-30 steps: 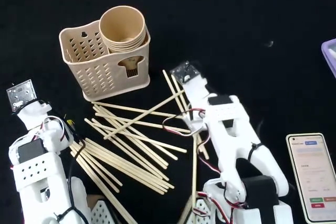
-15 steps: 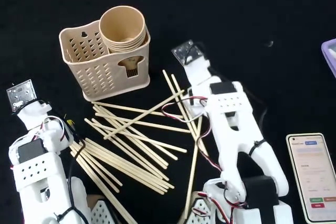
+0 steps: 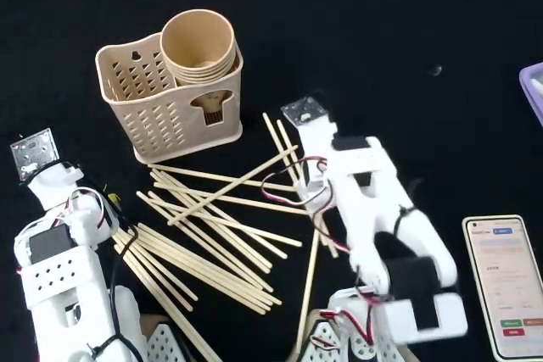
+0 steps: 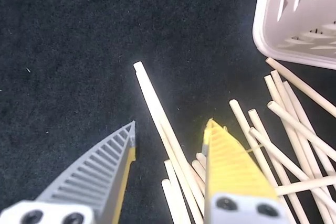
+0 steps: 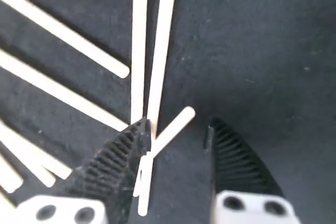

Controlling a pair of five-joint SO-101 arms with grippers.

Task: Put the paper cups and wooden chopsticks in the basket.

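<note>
Stacked paper cups (image 3: 198, 44) stand inside the beige perforated basket (image 3: 161, 112) at the back left. Several wooden chopsticks (image 3: 216, 226) lie scattered on the black table between the two arms. My left gripper (image 4: 169, 132) is open low over the near-left end of the pile, with a chopstick (image 4: 157, 114) running between its fingers. My right gripper (image 5: 176, 129) is open just above the table over the right-hand chopsticks (image 5: 157, 61); the tip of one chopstick (image 5: 176, 124) lies in the gap beside the left finger. In the high view the right arm (image 3: 356, 201) covers part of those sticks.
A phone (image 3: 507, 281) with a lit screen lies at the near right. A purple object (image 3: 534, 86) pokes in at the right edge. The basket's corner (image 4: 299, 19) shows in the left wrist view. Bare black table stretches across the back and right.
The right arm swung out toward the back, then drew back and lowered over the right-hand chopsticks. The left arm has not moved.
</note>
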